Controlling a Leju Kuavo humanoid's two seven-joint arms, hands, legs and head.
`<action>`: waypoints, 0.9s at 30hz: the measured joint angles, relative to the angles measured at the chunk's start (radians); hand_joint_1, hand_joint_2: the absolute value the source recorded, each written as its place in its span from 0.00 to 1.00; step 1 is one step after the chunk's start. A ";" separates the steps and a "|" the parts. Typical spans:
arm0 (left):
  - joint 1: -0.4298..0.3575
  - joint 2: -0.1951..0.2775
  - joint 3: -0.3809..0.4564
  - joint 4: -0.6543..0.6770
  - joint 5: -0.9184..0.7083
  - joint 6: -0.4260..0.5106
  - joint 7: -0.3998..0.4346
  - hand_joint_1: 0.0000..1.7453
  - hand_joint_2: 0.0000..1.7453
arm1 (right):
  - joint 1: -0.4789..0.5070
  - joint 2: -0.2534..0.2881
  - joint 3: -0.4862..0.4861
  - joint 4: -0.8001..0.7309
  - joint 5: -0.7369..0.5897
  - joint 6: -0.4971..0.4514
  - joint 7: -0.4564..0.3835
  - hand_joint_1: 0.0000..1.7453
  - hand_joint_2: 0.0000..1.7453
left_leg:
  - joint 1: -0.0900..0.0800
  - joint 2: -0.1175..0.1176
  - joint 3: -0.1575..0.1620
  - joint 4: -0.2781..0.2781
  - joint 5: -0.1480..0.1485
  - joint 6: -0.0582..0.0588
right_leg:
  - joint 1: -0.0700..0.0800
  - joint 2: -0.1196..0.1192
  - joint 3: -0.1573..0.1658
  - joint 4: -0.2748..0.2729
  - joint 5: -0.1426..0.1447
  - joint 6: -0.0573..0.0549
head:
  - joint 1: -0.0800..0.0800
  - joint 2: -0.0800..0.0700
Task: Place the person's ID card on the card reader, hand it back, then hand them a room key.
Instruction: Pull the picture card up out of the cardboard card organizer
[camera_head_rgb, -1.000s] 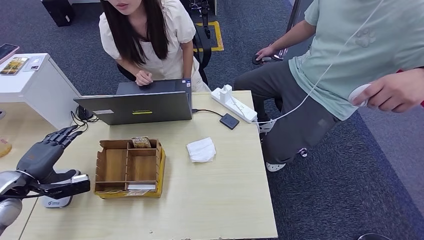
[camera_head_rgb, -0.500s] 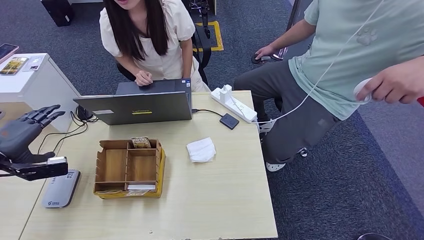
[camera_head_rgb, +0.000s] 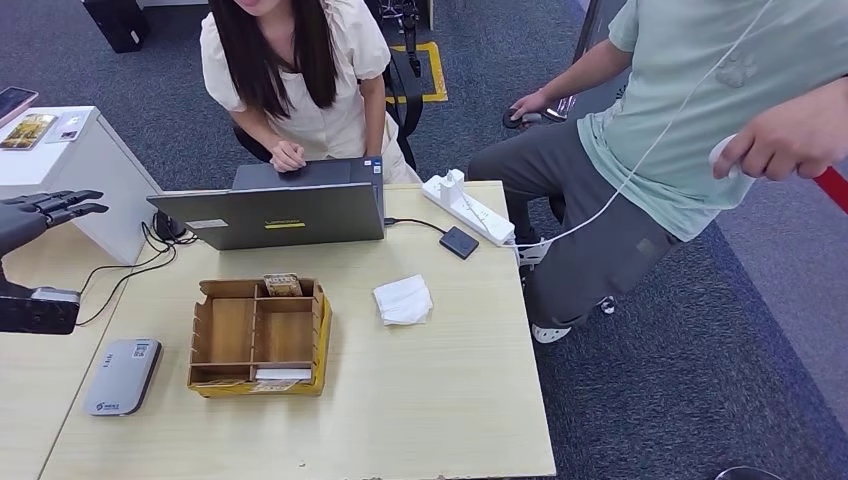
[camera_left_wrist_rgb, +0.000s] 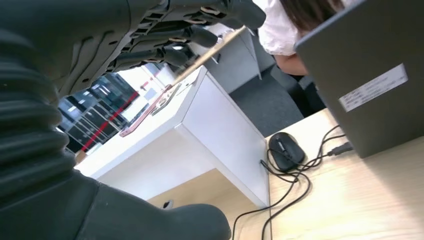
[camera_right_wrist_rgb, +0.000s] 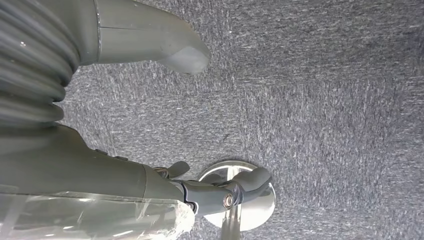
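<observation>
Your left hand (camera_head_rgb: 25, 225) sits at the far left edge of the head view, raised off the table (camera_head_rgb: 440, 400), fingers (camera_head_rgb: 60, 205) stretched out and apart, holding nothing. The left wrist view shows those fingers (camera_left_wrist_rgb: 200, 37) from behind, spread and empty, pointing toward a white cabinet (camera_left_wrist_rgb: 210, 125).

The card reader (camera_head_rgb: 122, 376), a flat grey box, lies on the table's near left corner, just left of the wooden organizer (camera_head_rgb: 258, 337), and your hand is well apart from it. You can tell from the head view that no ID card lies on the reader. A white card sits in the organizer's front slot (camera_head_rgb: 282, 374); whether it is a room key, you can't tell.

The left wrist view gives you a black mouse (camera_left_wrist_rgb: 286, 151) with cables beside the laptop (camera_left_wrist_rgb: 370, 75). From the head view you get a tissue (camera_head_rgb: 403, 299) right of the organizer, a power strip (camera_head_rgb: 468, 208) and two people, one behind the table and one at its right side.

Your right hand (camera_right_wrist_rgb: 150, 45) hangs over grey carpet (camera_right_wrist_rgb: 325, 100) in the right wrist view; thumb and fingers are apart, nothing held.
</observation>
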 joint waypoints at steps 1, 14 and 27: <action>-0.044 0.008 -0.034 -0.006 0.027 -0.029 0.002 0.00 1.00 | -0.001 0.000 -0.001 0.001 0.000 -0.001 -0.001 0.00 1.00 | 0.000 0.000 0.000 0.000 0.000 0.000 | 0.000 0.000 0.000 0.000 0.000 0.000 | 0.000 0.000; -0.418 0.054 -0.459 -0.069 0.256 -0.034 0.080 0.00 1.00 | -0.006 -0.005 -0.021 0.023 0.011 -0.007 -0.005 0.00 1.00 | 0.000 0.000 0.000 0.000 0.000 0.000 | 0.000 0.000 0.000 0.000 0.000 0.000 | 0.000 0.000; -0.487 -0.040 -0.616 -0.051 0.226 0.036 0.072 0.00 1.00 | -0.017 -0.004 -0.022 0.037 0.014 -0.007 -0.008 0.00 1.00 | 0.000 -0.001 -0.001 0.000 0.000 0.000 | 0.000 0.000 0.000 0.000 0.000 0.000 | 0.000 0.000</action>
